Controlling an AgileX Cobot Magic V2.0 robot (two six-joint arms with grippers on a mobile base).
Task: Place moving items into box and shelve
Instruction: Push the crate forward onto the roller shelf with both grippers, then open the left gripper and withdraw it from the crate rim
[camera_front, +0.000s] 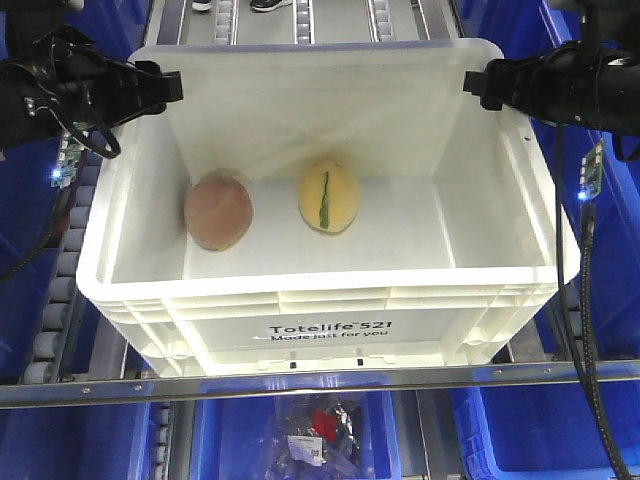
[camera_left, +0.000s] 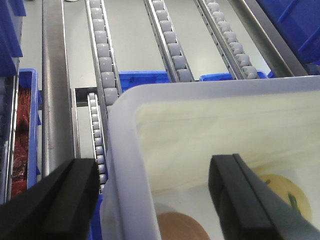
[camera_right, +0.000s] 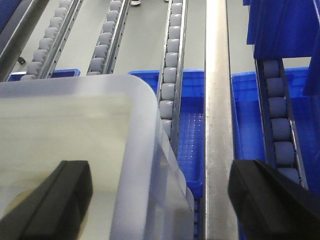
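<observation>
The white box with black "Totelife 521" print rests on the roller shelf. Inside it lie both moving items: a pinkish-brown ball at the left and a pale yellow egg shape with a green stripe beside it. My left gripper is open at the box's far left corner. In the left wrist view the left gripper has one finger on each side of the box wall, without touching it, above the ball. My right gripper is open and straddles the right wall the same way.
Roller tracks run away beyond the box. A metal rail crosses in front of it. A blue bin holding packaged items sits below. More blue bins lie under and beside the tracks.
</observation>
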